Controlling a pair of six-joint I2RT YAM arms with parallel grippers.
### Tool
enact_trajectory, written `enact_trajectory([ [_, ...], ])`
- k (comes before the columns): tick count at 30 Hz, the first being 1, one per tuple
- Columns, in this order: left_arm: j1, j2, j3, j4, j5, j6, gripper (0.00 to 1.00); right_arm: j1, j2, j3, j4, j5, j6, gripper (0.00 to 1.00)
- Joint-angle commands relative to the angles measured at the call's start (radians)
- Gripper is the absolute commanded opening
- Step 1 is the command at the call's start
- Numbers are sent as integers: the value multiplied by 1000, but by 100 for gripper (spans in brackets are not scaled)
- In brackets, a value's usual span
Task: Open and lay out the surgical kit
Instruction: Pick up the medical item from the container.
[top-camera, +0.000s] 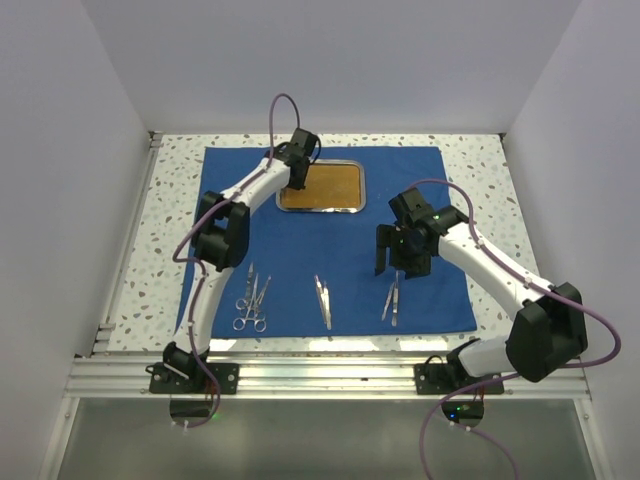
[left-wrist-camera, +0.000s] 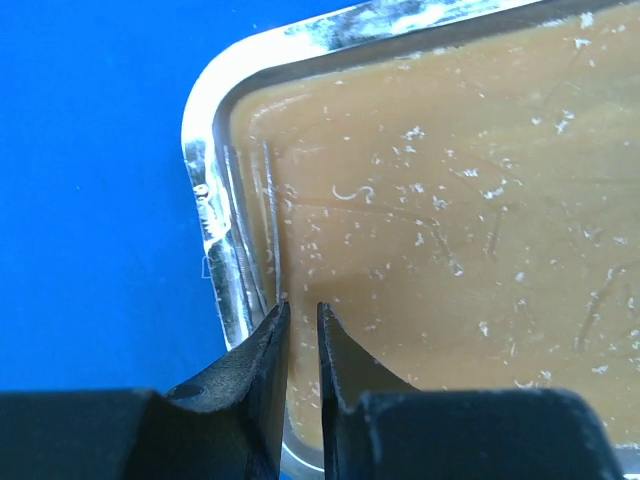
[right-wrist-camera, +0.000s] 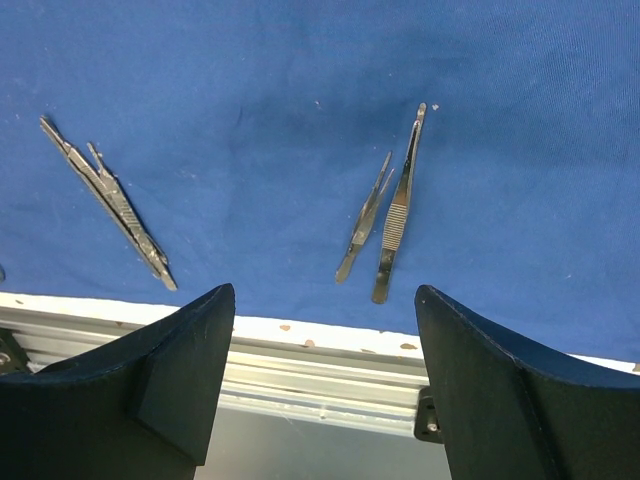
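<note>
While my left tool (left-wrist-camera: 300, 312) sits at the left wall of the steel tray (left-wrist-camera: 205, 150), fingers nearly together with a slim gap, I cannot tell whether it pinches that wall. The tray rests at the far side of the blue cloth (top-camera: 330, 255), spread flat on the tabletop (top-camera: 480, 165). My right tool (right-wrist-camera: 322, 292) hangs wide open, empty, above two tweezers (right-wrist-camera: 392, 215) near the cloth's near edge. Scissors (top-camera: 250, 300) and forceps (top-camera: 322, 300) lie leftward.

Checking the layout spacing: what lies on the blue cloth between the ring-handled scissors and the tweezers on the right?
Slim silver forceps, apart from both the scissors and the tweezers; the top external view shows this.
</note>
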Motion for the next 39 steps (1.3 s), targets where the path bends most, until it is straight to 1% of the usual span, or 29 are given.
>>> enact_trajectory([
  [1, 2, -2, 32, -17, -24, 6, 20, 2, -11, 34, -5, 11, -27, 77],
  [3, 2, 2, 32, -23, -29, -3, 21, 2, -12, 33, -8, 11, -33, 77],
  [6, 2, 1, 29, -25, -40, -11, 25, 3, -9, 34, -10, 11, -42, 77],
  [7, 2, -1, 29, -25, -49, -12, 32, 2, -8, 36, -10, 13, -45, 77],
  [10, 2, -11, 27, -14, -58, -11, 38, 2, -2, 39, -10, 13, -55, 77],
  [13, 2, -18, 27, 0, -72, -5, 42, 0, 9, 44, -10, 8, -62, 77],
  [16, 4, -4, 39, -6, -67, -2, 43, 2, 15, 51, -10, 7, -70, 77],
  [18, 4, 5, 52, -18, -58, -6, 42, 0, 21, 56, -10, 8, -75, 77],
  [24, 6, 25, 42, -22, -14, -31, 33, 0, 31, 68, -16, 10, -82, 77],
  [30, 22, 44, 44, -22, -4, -54, 33, -1, 41, 76, -22, 10, -82, 77],
  [34, 50, 54, 35, -20, 48, -81, 32, 0, 52, 85, -27, 11, -82, 76],
  [35, 59, 53, 29, -14, 63, -85, 31, -1, 55, 83, -28, 10, -79, 76],
  [36, 62, 54, 26, -9, 77, -89, 25, -1, 60, 86, -28, 10, -79, 76],
  [38, 70, 59, 16, -5, 111, -97, 19, 0, 64, 93, -28, 10, -79, 76],
  [39, 70, 65, 19, -5, 123, -97, 13, 0, 69, 99, -30, 10, -79, 76],
])
